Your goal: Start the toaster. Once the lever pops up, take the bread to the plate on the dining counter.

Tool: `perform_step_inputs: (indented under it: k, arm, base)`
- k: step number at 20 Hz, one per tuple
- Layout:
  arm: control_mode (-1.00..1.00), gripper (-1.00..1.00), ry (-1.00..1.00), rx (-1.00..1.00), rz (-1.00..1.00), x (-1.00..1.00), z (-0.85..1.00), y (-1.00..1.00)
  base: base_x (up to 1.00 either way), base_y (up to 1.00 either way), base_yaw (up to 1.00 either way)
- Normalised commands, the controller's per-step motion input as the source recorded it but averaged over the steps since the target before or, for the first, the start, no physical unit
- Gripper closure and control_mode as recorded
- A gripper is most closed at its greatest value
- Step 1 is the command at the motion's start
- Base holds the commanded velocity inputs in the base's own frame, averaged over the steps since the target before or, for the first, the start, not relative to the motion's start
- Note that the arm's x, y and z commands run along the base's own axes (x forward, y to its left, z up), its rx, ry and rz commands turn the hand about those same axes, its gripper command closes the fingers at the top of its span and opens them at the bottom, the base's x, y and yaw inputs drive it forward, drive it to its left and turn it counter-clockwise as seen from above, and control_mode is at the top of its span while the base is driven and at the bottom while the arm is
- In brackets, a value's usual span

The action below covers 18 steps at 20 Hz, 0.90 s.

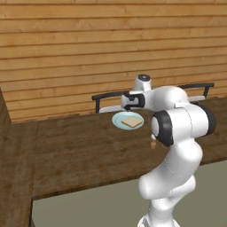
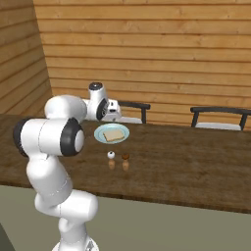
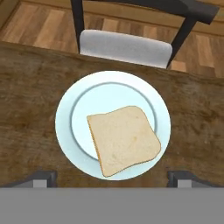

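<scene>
The bread (image 3: 124, 139) is lying flat on the plate (image 3: 70, 109) mid-frame, delivered on the bench (image 3: 26, 87). The pincer (image 3: 113, 180) is hovering above, tips wide apart and empty.

A home dining area, rendered: a long dark wood-grain counter (image 2: 196, 162) with a grey-green front runs before a wall of horizontal timber planks (image 2: 162, 54). Black-framed chairs (image 2: 218, 117) with pale seats stand along its far side, and a plate (image 2: 100, 134) with bread (image 2: 114, 134) and two small shakers (image 2: 118, 161) sit on top.
</scene>
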Motion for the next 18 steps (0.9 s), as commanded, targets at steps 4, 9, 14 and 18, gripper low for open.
perform_step_inputs:
  k: [4,9,14,18]
  arm:
    - [-1.00,-1.00,0.00,0.00,0.00,-0.91,0.28,-0.01]
    - [-1.00,-1.00,0.00,0.00,0.00,-0.81,0.52,-0.06]
    - [-1.00,-1.00,0.00,0.00,0.00,-0.91,0.94,0.00]
    - [-1.00,-1.00,0.00,0.00,0.00,-0.99,1.00,0.00]
  base:
    - [0.00,0.00,0.00]
    - [0.00,0.00,0.00]
    - [0.00,0.00,0.00]
    - [0.00,0.00,0.00]
